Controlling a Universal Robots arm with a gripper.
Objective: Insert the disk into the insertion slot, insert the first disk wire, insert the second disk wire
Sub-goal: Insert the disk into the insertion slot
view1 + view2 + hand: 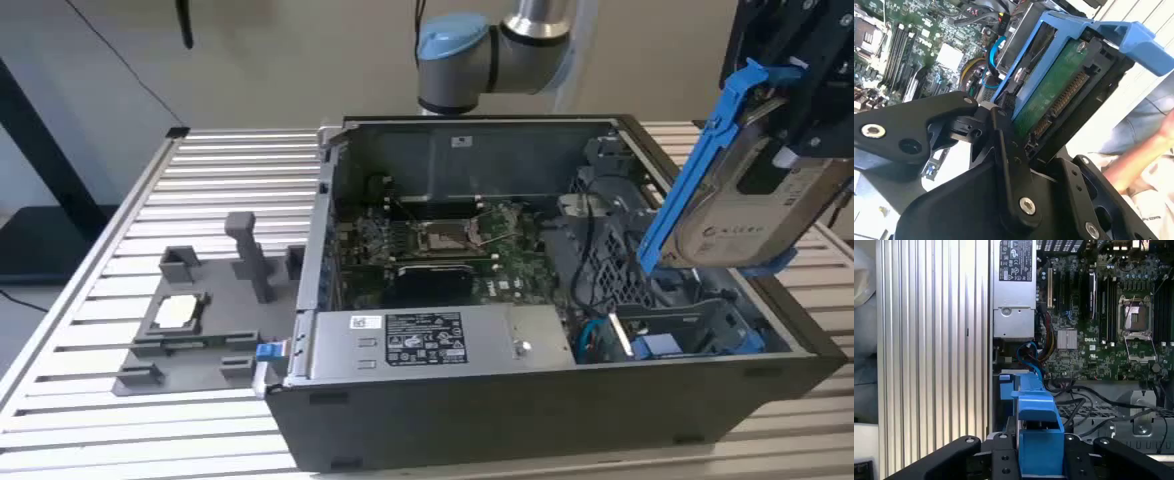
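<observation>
**Disk held over the case, not yet in its slot**

I have the gripper (pixel 795 150) clenched on the disk (pixel 742 215). In both wrist views its black fingers (pixel 1004 145) press on the drive from either side, and the blue carrier (pixel 1038 420) sits between them. In the exterior view the disk hangs steeply tilted above the computer case (pixel 534 400), over the near corner at the exterior view's right. The white label faces outward and the blue rail faces the case's inside.

The picture's edge cuts off most of the gripper there, and the gripper covers the disk's upper end. The disk's lower end overlaps the case rim. I cannot tell whether it touches the rim or hangs just clear.

The slot (pixel 681 335), grey metal with blue fittings, lies inside that same corner of the case, below the disk and in plain view. Blue cables (pixel 589 338) curl beside the slot, but their ends are too small for me to judge.

Also inside the case are the motherboard (pixel 454 240) in the middle and the power supply box (pixel 427 342) along the near wall.

Outside the case, at the exterior view's left, a grey tray (pixel 187 330) lies on the slatted table (pixel 94 290). In the second wrist view a person's arm (pixel 1134 162) shows beyond the disk, blurred.
</observation>
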